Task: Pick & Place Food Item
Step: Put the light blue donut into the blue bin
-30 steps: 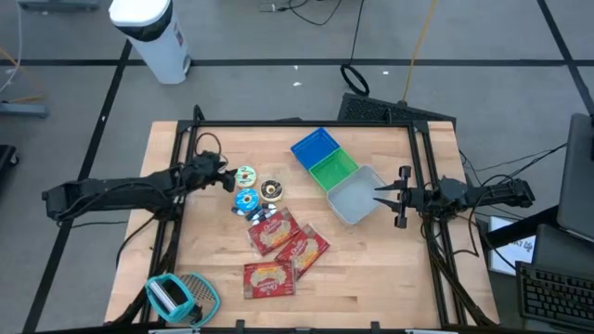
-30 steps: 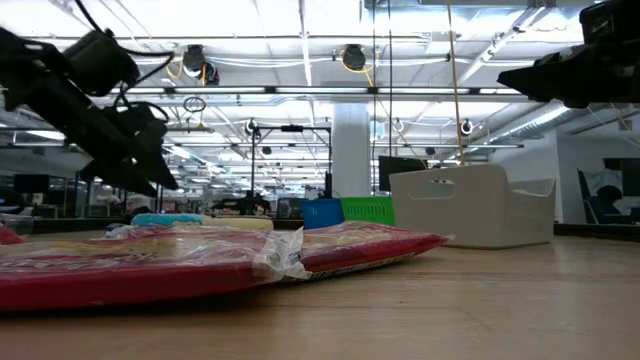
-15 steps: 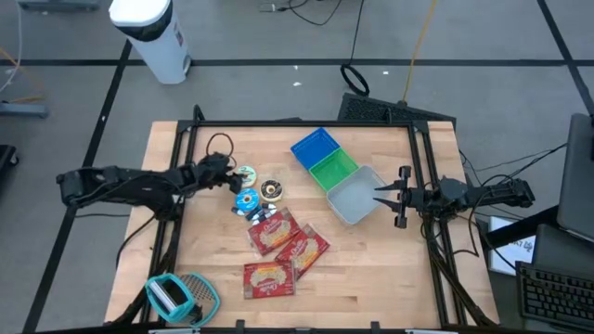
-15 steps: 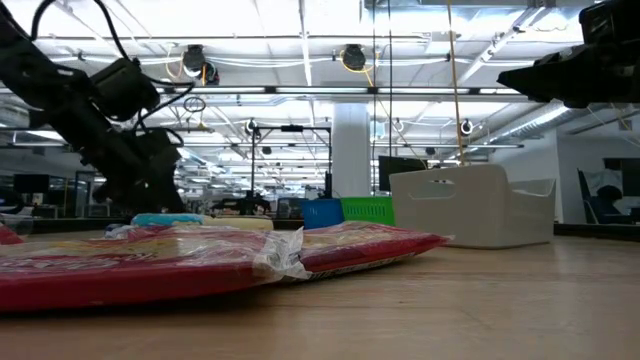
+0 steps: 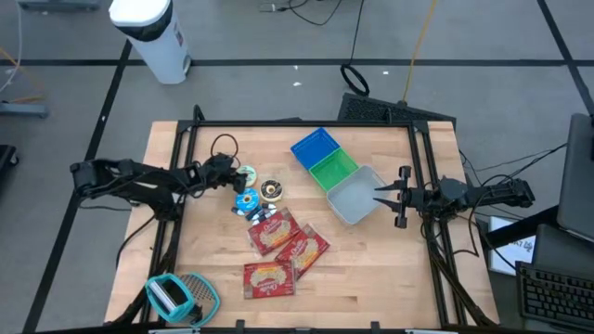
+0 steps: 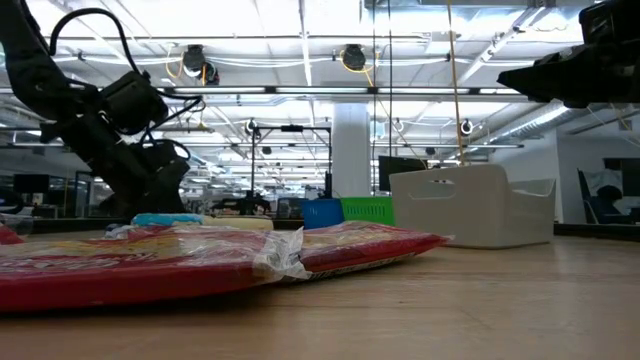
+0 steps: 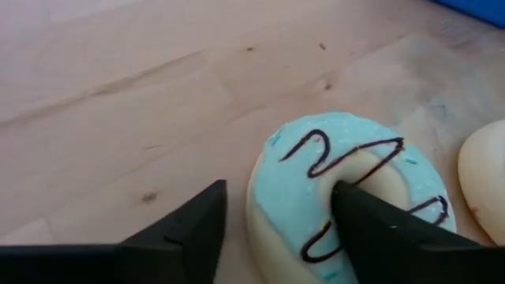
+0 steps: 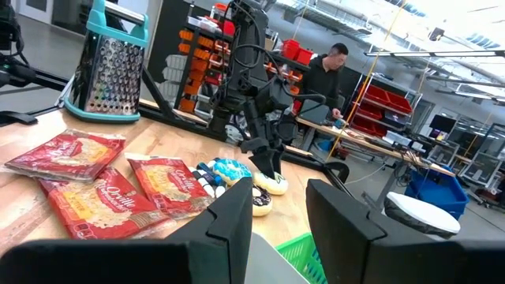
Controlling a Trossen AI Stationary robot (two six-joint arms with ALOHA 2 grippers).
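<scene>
We've got the left pincer [image 7: 276,225] down on the light-blue iced donut [image 7: 351,197], one finger in its hole and one outside the rim, straddling but not visibly clamped. Donut sits on the wooden surface [image 5: 371,269] beside the other donuts [image 5: 260,193]. Right pincer [image 5: 385,197] part-open, empty, over the white bin [image 5: 357,199].

I see a pale blue-iced donut [image 7: 347,197] with dark chocolate squiggles, and beside it on the light wood table [image 5: 371,269] a brighter blue donut [image 5: 246,199] and a brown one [image 5: 271,190]. The three snack packets [image 5: 277,249] are red with cream panels. The bins run blue [image 5: 315,148], green [image 5: 333,171] and white [image 5: 356,198], and the grater [image 5: 176,297] has a teal frame.
</scene>
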